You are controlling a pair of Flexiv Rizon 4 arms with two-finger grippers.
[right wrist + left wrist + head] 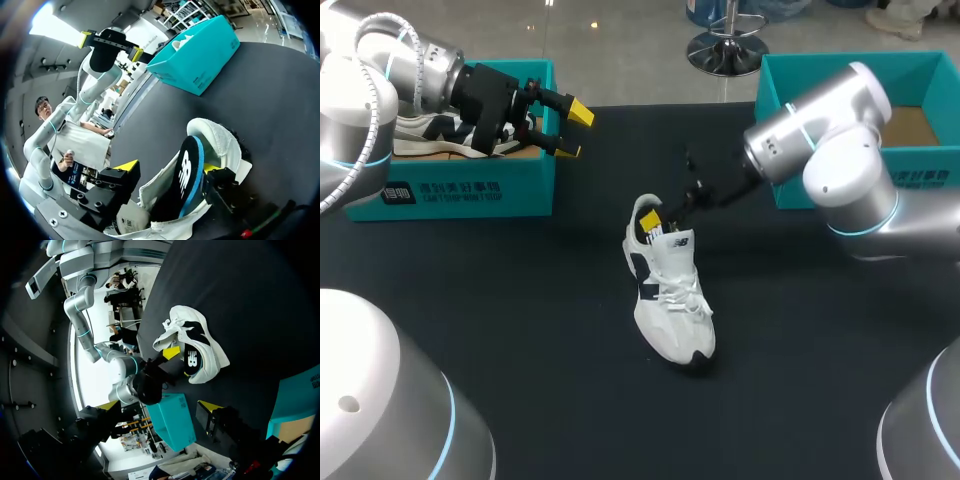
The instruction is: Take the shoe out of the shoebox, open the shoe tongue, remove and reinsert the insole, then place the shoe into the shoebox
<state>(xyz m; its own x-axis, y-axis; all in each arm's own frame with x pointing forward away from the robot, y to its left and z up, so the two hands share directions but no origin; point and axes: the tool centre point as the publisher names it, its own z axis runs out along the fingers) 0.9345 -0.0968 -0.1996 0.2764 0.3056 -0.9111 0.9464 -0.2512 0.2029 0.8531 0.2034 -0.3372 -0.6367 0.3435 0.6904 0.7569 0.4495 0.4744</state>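
Observation:
A white sneaker (672,300) with dark side panels lies on the black table, toe toward me. Its black, blue-edged insole (189,175) stands up out of the heel opening. My right gripper (657,224) is at that opening. In the right wrist view this gripper (169,167) has one finger outside the white collar and the other inside the shoe beside the insole, with the jaws standing wide apart. My left gripper (575,131) hangs open and empty over the left teal shoebox (450,190). In the left wrist view the sneaker (200,340) lies ahead of the left gripper (159,407).
The left shoebox holds a second sneaker (430,135). Another teal box (910,170) stands at the back right behind my right arm (840,150). Black table (520,320) spreads bare around the shoe.

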